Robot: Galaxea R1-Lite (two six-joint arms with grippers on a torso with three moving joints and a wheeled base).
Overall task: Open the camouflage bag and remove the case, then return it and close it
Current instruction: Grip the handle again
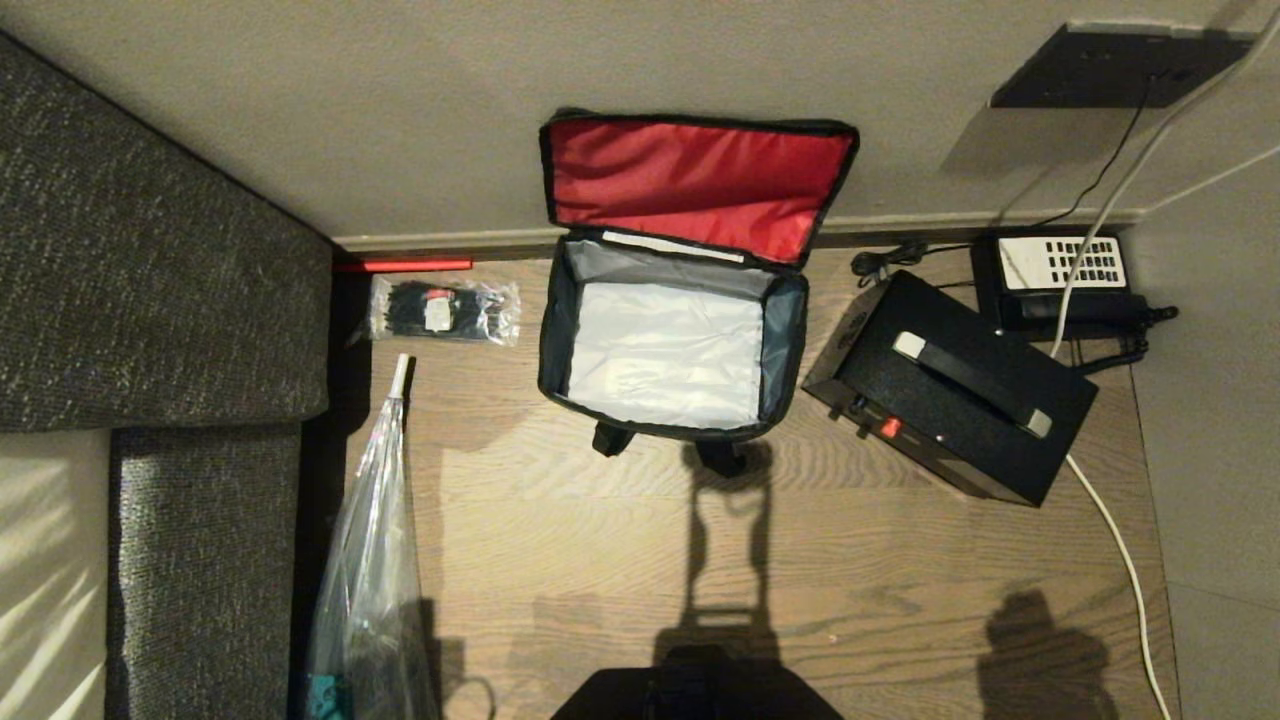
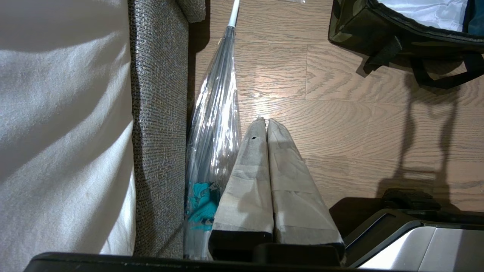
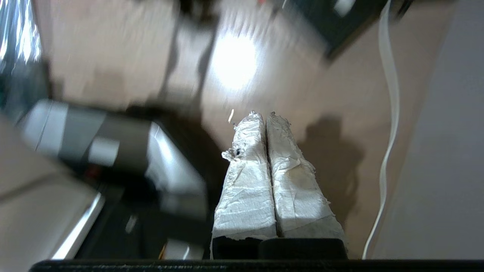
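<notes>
The camouflage bag (image 1: 672,330) stands open on the floor (image 1: 620,540) against the wall. The case (image 1: 950,400) lies just right of it. The telephone (image 1: 1060,280) sits behind the case.

Wood plank floor (image 1: 620,540) filling centre of frame, catching warm light and long shadows. Beige wall (image 1: 400,110) running across top, pale baseboard (image 1: 440,240) meeting floor. Grey woven sofa (image 1: 150,270) occupying left side, cream cushion (image 1: 45,570) lying at lower left.

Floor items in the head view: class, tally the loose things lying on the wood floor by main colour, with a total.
Black: 2, case, telephone
Camouflage: 1, bag
Clear: 2, packet, umbrella
Red: 1, stick
Total: 6
</notes>
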